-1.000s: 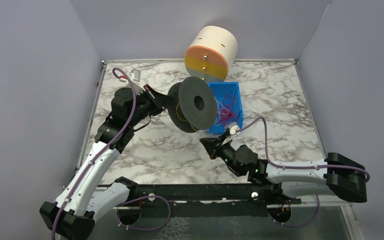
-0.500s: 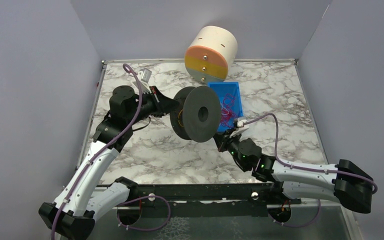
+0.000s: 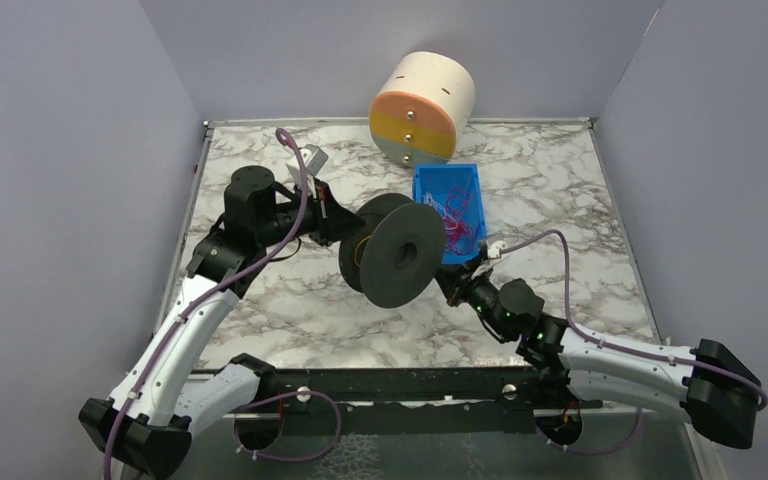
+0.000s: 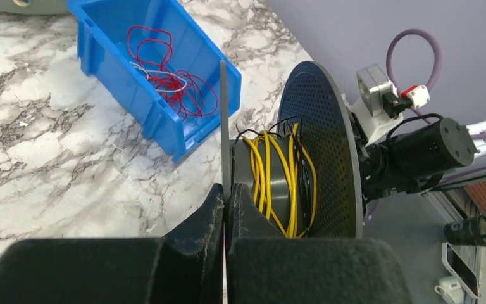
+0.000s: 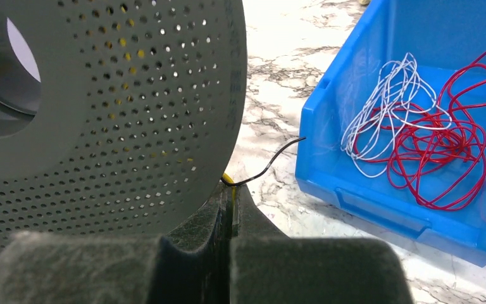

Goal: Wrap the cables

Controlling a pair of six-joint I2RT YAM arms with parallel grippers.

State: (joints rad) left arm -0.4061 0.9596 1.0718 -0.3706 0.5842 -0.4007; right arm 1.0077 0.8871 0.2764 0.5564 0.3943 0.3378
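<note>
A dark grey spool (image 3: 397, 257) is held off the table, with yellow and dark cables (image 4: 272, 177) wound on its core. My left gripper (image 4: 226, 190) is shut on the edge of the spool's thin near flange (image 4: 223, 126); in the top view it (image 3: 346, 226) is at the spool's left. My right gripper (image 5: 230, 190) is shut on a yellow cable just under the perforated flange (image 5: 114, 107). A loose dark cable end (image 5: 272, 161) curls out by its tips. In the top view it (image 3: 451, 284) is at the spool's lower right. Red cables (image 5: 449, 145) and white cables (image 5: 386, 126) lie tangled in a blue bin (image 5: 354, 190).
The blue bin (image 3: 422, 215) sits just right of the spool on the marble table (image 3: 300, 310). A big cream, orange and yellow cylinder (image 3: 422, 105) lies at the back. Grey walls close in the left, right and back sides.
The left arm has brought the spool nearer the front edge. The right gripper has moved right and up to the spool's lower right rim.
</note>
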